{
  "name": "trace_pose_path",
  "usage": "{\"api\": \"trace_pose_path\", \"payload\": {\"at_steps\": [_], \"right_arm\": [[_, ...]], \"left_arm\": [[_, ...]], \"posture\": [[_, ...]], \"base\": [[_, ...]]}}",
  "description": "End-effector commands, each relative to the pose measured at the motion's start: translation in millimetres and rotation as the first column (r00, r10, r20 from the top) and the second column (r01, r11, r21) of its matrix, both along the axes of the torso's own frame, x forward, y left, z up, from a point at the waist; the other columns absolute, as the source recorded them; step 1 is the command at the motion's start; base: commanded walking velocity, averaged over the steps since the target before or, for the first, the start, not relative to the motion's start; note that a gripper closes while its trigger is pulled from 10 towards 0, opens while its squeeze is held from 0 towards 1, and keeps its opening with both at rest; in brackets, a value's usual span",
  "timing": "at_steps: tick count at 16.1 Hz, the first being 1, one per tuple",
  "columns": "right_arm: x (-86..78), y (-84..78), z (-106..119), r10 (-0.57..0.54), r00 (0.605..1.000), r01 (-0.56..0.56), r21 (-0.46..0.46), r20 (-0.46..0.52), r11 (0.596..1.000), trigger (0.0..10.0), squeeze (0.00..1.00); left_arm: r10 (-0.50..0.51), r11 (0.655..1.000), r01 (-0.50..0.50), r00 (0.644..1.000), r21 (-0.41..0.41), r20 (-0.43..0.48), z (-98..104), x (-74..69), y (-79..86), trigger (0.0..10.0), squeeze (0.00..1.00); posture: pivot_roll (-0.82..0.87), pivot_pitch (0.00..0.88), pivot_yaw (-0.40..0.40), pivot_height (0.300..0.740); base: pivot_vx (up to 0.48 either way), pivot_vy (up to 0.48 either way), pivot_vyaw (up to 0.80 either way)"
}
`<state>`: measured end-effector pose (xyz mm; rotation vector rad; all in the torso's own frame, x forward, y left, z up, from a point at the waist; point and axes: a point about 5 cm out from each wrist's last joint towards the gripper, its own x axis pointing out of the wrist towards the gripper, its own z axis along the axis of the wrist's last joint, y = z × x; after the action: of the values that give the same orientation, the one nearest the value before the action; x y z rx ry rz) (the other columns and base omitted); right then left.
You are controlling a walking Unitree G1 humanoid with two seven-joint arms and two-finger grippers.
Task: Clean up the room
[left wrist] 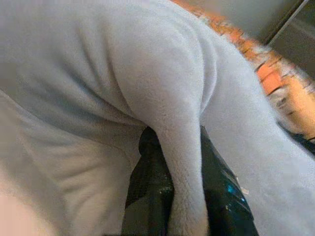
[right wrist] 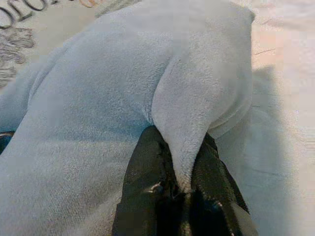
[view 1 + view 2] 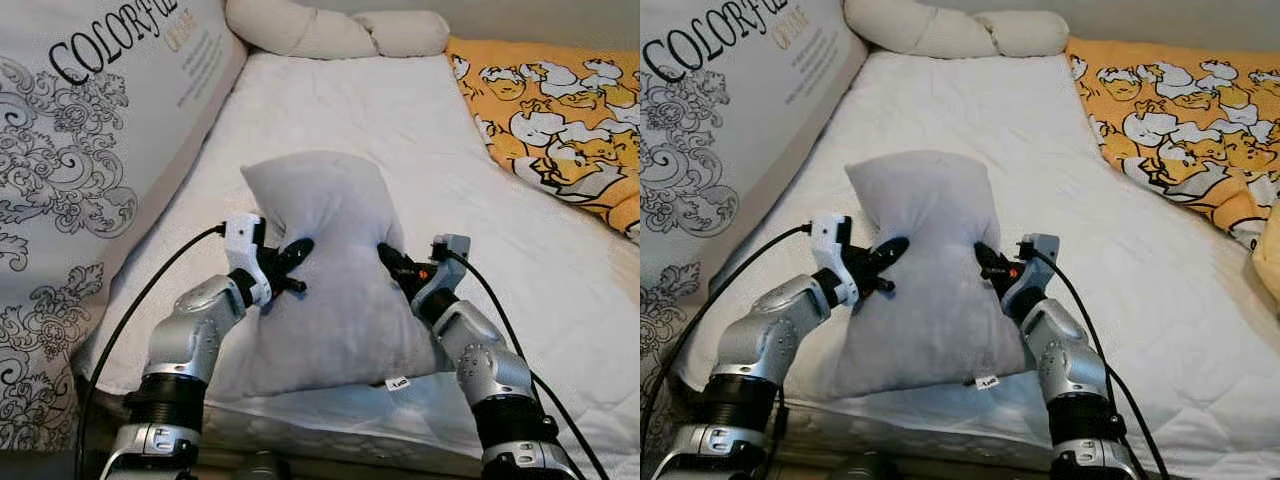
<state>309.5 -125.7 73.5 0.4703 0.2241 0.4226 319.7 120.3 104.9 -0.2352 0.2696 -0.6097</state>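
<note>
A grey plush pillow [image 3: 325, 265] is held up above the white quilted mattress [image 3: 400, 130], at its near edge. My left gripper [image 3: 297, 255] pinches a fold of the pillow's left side. In the left wrist view, its black fingers [image 1: 152, 191] clamp a ridge of grey fabric [image 1: 184, 162]. On the pillow's right side my right gripper [image 3: 392, 260] is shut on another fold. The right wrist view shows both black fingers [image 2: 147, 187] squeezing that fold [image 2: 187, 147]. A small white tag [image 3: 397, 383] hangs at the pillow's near corner.
A large printed cushion [image 3: 80, 150] with black lettering leans along the left of the bed. A cream bolster [image 3: 330, 30] lies at the head. An orange duck-print blanket [image 3: 560, 110] covers the right side. The middle of the mattress beyond the pillow is bare.
</note>
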Motion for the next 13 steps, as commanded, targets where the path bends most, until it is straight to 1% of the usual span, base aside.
{"api": "trace_pose_path", "payload": {"at_steps": [1,2,3,4,5,6,7,8,9,12,13], "right_arm": [[2.3,10.6,9.6,0.021,0.999,-0.021,-0.017,0.041,1.0,10.0,0.0],[1.0,12.8,9.9,0.038,0.998,-0.037,-0.021,0.043,0.999,10.0,0.0],[1.0,10.9,13.1,0.04,0.997,-0.038,-0.039,0.071,0.999,10.0,0.0],[2.0,7.6,14.3,0.021,0.997,-0.018,-0.035,0.077,0.999,10.0,0.0],[4.2,4.8,14.5,-0.005,0.997,0.008,-0.035,0.072,0.999,10.0,0.0],[6.4,4.0,15.8,-0.021,0.997,0.023,-0.032,0.072,0.999,10.0,0.0],[6.9,4.5,16.3,-0.023,0.997,0.025,-0.026,0.069,0.999,10.0,0.0],[7.1,8.4,16.0,0.004,0.998,-0.002,-0.028,0.063,1.0,10.0,0.0],[6.3,9.8,15.6,0.026,0.997,-0.023,-0.049,0.066,0.999,10.0,0.0],[9.2,5.4,15.6,-0.009,0.998,0.012,-0.049,0.066,0.999,10.0,0.0],[9.2,6.6,17.4,-0.017,0.997,0.02,-0.042,0.074,0.999,10.0,0.0]], "left_arm": [[-0.002,0.998,-0.002,0.998,0.066,0.056,7.6,6.2,-6.5,10.0,0.0],[0.046,0.993,-0.054,0.996,0.109,0.073,7.8,9.1,-3.0,10.0,0.0],[0.087,0.985,-0.103,0.989,0.141,0.119,9.9,11.2,-1.7,10.0,0.0],[0.089,0.975,-0.117,0.985,0.19,0.149,8.6,11.2,-1.9,10.0,0.0],[0.038,0.968,-0.08,0.984,0.239,0.175,8.6,9.7,-5.3,10.0,0.0],[0.029,0.965,-0.075,0.983,0.25,0.183,9.6,10.3,-6.3,10.0,0.0],[0.036,0.962,-0.086,0.981,0.259,0.191,10.6,11.6,-4.9,10.0,0.0],[0.047,0.962,-0.099,0.978,0.256,0.202,14.3,13.7,-0.7,10.0,0.0],[0.069,0.96,-0.122,0.975,0.252,0.209,16.2,14.6,2.5,10.0,0.0],[0.063,0.947,-0.129,0.973,0.295,0.224,14.5,15.4,2.7,10.0,0.0],[0.07,0.947,-0.136,0.971,0.292,0.227,15.7,17.3,4.3,10.0,0.0]], "posture": [[0.09,0.0,0.025,0.74],[0.07,0.0,0.045,0.74],[0.07,0.0,0.052,0.74],[0.07,0.0,0.055,0.74],[0.06,0.0,0.053,0.74],[0.08,0.0,0.029,0.74],[0.08,0.0,0.023,0.74],[0.08,0.0,0.022,0.74],[0.08,0.0,0.026,0.74],[0.08,0.0,0.035,0.74],[0.08,0.0,0.04,0.74]], "base": [[0.0,0.0,0.0],[0.0,0.0,0.0],[0.0,0.0,0.0],[0.0,0.0,0.0],[0.0,0.0,0.0],[0.0,0.0,0.0],[0.0,0.0,-0.5],[0.0,0.322,-0.77],[0.0,0.375,-0.77],[0.0,0.39,-0.76],[0.0,0.394,0.0]]}}
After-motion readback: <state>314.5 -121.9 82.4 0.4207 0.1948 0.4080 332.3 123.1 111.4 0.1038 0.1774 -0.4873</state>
